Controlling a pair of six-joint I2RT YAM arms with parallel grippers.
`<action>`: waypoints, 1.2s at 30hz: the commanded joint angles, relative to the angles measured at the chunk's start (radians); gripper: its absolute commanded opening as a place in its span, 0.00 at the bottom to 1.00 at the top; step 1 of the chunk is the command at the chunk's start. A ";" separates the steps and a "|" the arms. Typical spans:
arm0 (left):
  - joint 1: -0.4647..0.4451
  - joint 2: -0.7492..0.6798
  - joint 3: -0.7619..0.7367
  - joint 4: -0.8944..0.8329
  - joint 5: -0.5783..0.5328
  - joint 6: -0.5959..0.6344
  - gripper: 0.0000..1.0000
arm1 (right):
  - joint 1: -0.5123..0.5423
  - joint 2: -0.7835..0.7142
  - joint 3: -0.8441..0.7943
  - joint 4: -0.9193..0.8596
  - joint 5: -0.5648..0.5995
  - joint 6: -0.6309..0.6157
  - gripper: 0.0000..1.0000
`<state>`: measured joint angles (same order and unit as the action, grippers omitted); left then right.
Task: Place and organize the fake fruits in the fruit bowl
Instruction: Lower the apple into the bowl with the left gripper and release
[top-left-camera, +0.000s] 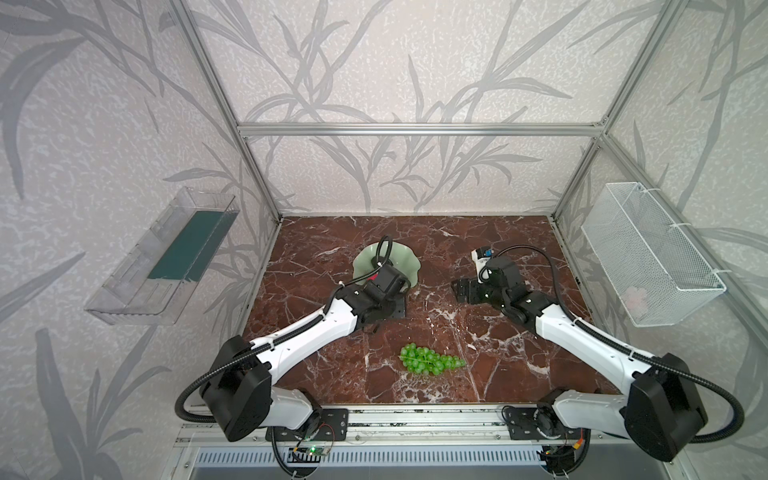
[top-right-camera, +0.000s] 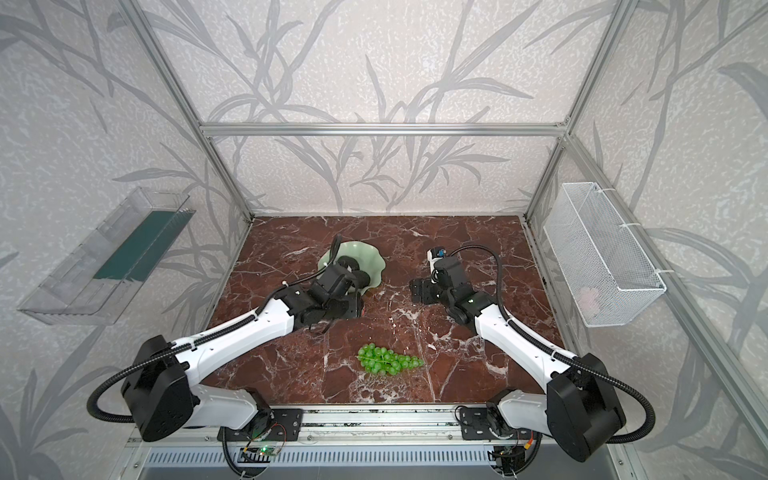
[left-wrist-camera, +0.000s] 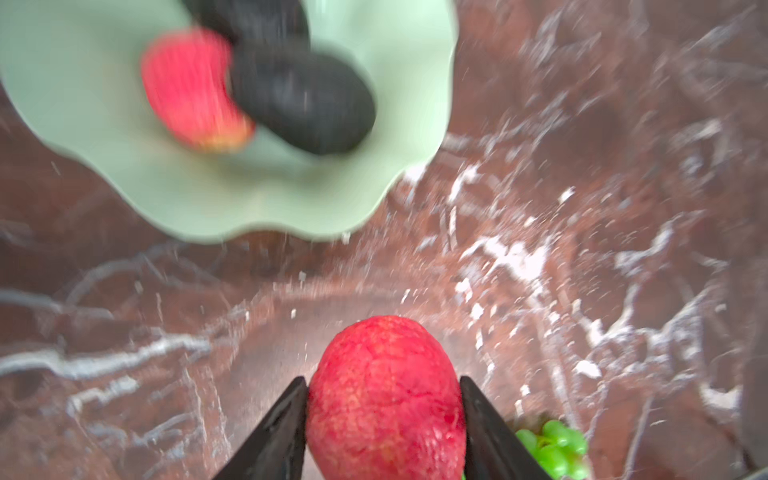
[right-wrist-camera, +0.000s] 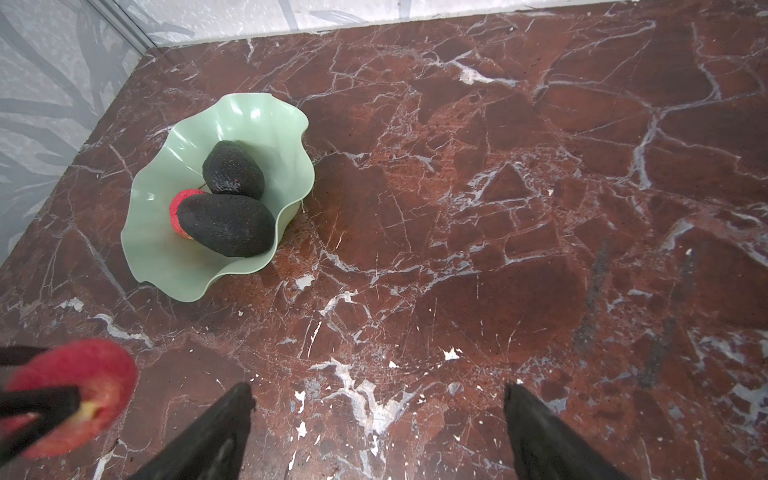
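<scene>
Tray of clear plastic hangs on the left wall, a dark green strip in it. On the counter, the pale green bowl holds an avocado touching a second avocado, with a red peach tucked against them. Near the bowl, outside its rim, the left end effector is clamped on a second peach. Grapes lie well apart from the bowl. The right end effector stands open, empty. Something pale sits in the wire basket on the right wall.
</scene>
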<state>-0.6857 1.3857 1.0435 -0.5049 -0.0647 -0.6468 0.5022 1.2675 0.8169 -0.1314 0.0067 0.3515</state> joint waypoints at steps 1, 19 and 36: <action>0.075 0.021 0.080 0.008 -0.027 0.093 0.56 | -0.004 -0.009 0.002 0.005 -0.005 0.010 0.94; 0.250 0.529 0.490 0.157 0.080 0.206 0.56 | -0.004 -0.046 -0.027 -0.031 -0.011 0.012 0.94; 0.262 0.719 0.590 0.116 0.076 0.196 0.60 | -0.004 -0.047 -0.038 -0.034 -0.025 0.020 0.94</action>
<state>-0.4305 2.0930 1.6043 -0.3672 0.0185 -0.4545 0.5022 1.2404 0.7895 -0.1516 -0.0086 0.3679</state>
